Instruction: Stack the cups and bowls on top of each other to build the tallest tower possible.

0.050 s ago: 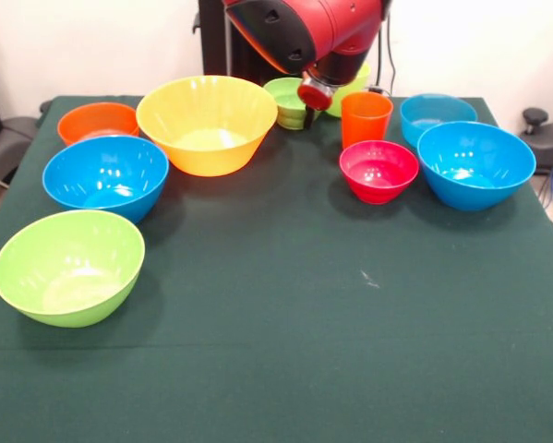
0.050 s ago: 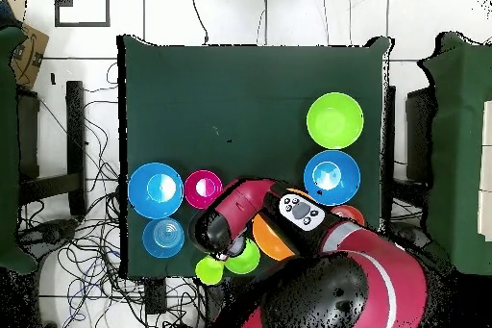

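Front view: red robot arm's claw (image 1: 315, 95), grip state hidden, hangs between small glossy green plastic bowl (image 1: 289, 100) and orange plastic tumbler (image 1: 366, 118).

No text, label or number can be read anywhere.

A dark green cloth-covered surface (image 1: 285, 360) stands before a plain white wall (image 1: 479, 46); black cables (image 2: 86, 238) trail over the white tiled floor (image 2: 240, 12).
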Available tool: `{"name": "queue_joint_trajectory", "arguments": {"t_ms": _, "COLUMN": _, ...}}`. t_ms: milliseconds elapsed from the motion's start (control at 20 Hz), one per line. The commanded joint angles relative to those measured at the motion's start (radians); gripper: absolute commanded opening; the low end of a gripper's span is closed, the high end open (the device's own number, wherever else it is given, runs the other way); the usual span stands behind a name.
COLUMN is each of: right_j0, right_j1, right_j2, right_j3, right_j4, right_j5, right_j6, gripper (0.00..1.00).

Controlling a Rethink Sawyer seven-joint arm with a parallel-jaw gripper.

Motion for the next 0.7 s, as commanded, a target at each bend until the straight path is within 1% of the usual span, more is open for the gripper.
{"name": "queue_joint_trajectory", "arguments": {"t_ms": 50, "right_j0": 0.031, "right_j1": 0.02, "right_j2": -0.034, "right_j3": -0.072, "right_j4": -0.117, "right_j5": -0.05, "right_j6": -0.121, "gripper": 0.0}}
{"name": "queue_joint_trajectory", "arguments": {"t_ms": 700, "right_j0": 0.033, "right_j1": 0.016, "right_j2": -0.035, "right_j3": -0.07, "right_j4": -0.12, "right_j5": -0.054, "right_j6": -0.122, "gripper": 0.0}}
